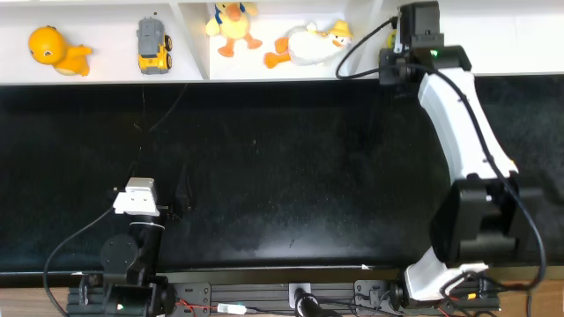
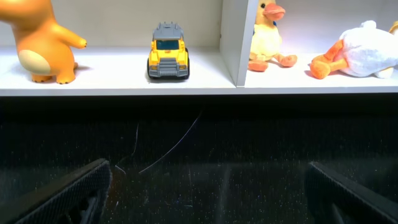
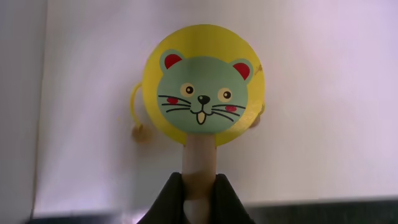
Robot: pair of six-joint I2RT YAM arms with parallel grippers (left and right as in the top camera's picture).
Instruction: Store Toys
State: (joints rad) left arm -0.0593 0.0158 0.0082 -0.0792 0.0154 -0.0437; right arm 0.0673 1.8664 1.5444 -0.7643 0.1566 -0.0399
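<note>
Right fingers [image 3: 169, 200] on toy drum [image 3: 200, 87] handle (arm [image 1: 460, 132] outstretched); left arm [image 1: 134, 251] folded

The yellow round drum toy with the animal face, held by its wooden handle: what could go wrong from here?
1. The right gripper pinches only the end of the wooden handle, so the yellow round drum toy might tilt or slip over the white shelf.
2. Its small bead on a string hangs loose and could snag.
3. Once released, the round toy may roll on the shelf.
</note>
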